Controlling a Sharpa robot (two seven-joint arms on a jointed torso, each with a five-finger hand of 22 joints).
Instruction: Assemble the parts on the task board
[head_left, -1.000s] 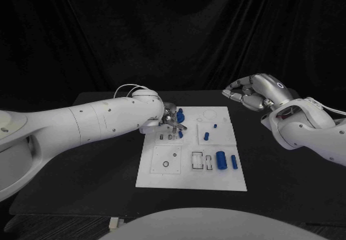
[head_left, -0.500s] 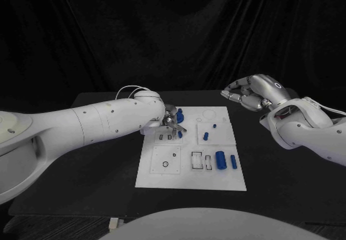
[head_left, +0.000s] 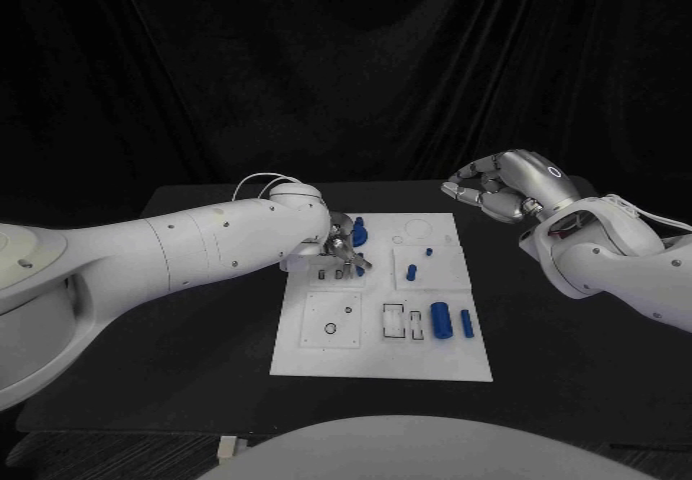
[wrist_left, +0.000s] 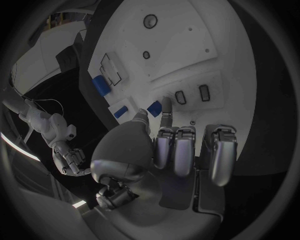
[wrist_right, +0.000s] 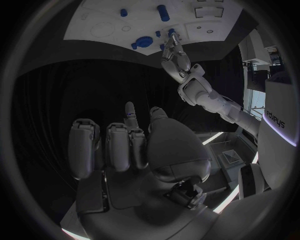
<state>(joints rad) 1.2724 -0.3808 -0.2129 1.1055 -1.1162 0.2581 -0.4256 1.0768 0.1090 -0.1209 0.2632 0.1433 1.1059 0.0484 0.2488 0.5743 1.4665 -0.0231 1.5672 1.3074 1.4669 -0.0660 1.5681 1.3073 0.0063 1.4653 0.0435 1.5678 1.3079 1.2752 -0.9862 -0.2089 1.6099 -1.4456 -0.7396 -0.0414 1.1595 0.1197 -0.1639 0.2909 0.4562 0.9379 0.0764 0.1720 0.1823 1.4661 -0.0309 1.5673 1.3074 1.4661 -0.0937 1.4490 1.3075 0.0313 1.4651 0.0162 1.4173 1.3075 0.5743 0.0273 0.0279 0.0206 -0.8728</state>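
Note:
The white task board (head_left: 378, 355) lies mid-table. My left hand (head_left: 343, 245) hovers low over its far left corner, thumb and one fingertip around a small blue part (head_left: 359, 268) (wrist_left: 154, 108) but not yet gripping it, just beside two small dark slots (wrist_left: 192, 94). A round blue part (head_left: 359, 232) stands right behind the hand. Further blue parts lie on the board: two small ones (head_left: 413, 271) (head_left: 430, 251), a thick cylinder (head_left: 441, 321) and a thin one (head_left: 467, 322). My right hand (head_left: 505, 185) (wrist_right: 134, 150) hangs raised off the board's far right corner, fingers curled in, holding nothing.
The board's near left square carries a small ring hole (head_left: 332, 328), with rectangular recesses (head_left: 402, 321) beside it. Black table (head_left: 173, 340) surrounds the board on both sides. A white cable loops over my left wrist (head_left: 260, 180).
My left hand has dipped slightly toward the slots, and the small blue part now shows below its fingertips. The right hand has barely moved.

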